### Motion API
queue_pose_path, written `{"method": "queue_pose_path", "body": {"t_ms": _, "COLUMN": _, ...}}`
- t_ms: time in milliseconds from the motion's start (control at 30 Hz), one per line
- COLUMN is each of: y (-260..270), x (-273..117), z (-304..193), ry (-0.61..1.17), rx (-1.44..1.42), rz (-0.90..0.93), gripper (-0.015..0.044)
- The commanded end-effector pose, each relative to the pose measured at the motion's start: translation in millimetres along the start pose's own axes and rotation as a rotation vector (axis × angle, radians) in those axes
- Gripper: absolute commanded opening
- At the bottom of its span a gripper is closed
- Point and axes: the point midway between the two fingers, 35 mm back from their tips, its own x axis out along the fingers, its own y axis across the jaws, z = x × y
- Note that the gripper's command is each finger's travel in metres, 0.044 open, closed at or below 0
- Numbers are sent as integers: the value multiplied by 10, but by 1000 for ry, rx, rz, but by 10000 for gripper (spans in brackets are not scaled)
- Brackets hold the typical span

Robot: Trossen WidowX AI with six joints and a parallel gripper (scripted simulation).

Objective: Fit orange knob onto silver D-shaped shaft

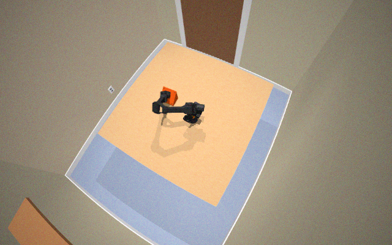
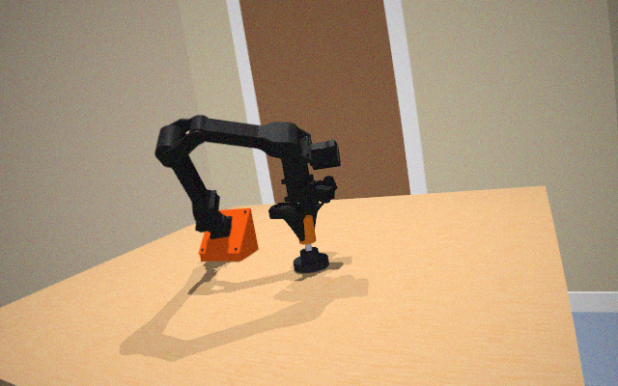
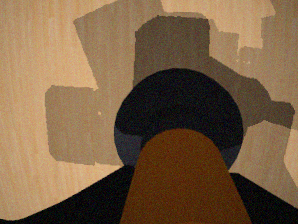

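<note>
The orange knob (image 2: 309,231) (image 3: 182,180) is upright between the fingers of my gripper (image 2: 307,232), which is shut on it. Below the knob, a short length of the silver shaft (image 2: 308,247) shows in the exterior view, above the black round pedestal (image 2: 311,262) (image 3: 180,95). The knob's lower end is at the shaft's top part, with a gap between the knob and the pedestal. In the wrist view the knob covers the pedestal's middle and hides the shaft. The hole and both flat sides are hidden. In the top view the pedestal (image 1: 192,120) shows beside the wrist.
The arm's orange wedge-shaped base mount (image 1: 172,96) (image 2: 247,236) stands left of the pedestal in the exterior view. The arm arches between them. Shadows of the arm fall on the wooden table (image 1: 217,86) (image 2: 449,289).
</note>
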Motion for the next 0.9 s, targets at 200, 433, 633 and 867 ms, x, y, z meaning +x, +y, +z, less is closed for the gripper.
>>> {"method": "queue_pose_path", "body": {"t_ms": 200, "y": -20, "x": 19, "z": 5, "ry": -4, "rx": 18, "rz": -4, "gripper": 0}}
{"method": "queue_pose_path", "body": {"t_ms": 433, "y": -25, "x": 23, "z": 5, "ry": -4, "rx": 18, "rz": -4, "gripper": 0}}
{"method": "queue_pose_path", "body": {"t_ms": 633, "y": -24, "x": 26, "z": 4, "ry": -4, "rx": 18, "rz": -4, "gripper": 0}}
{"method": "queue_pose_path", "body": {"t_ms": 867, "y": -19, "x": -17, "z": 1, "ry": -4, "rx": 18, "rz": -3, "gripper": 0}}
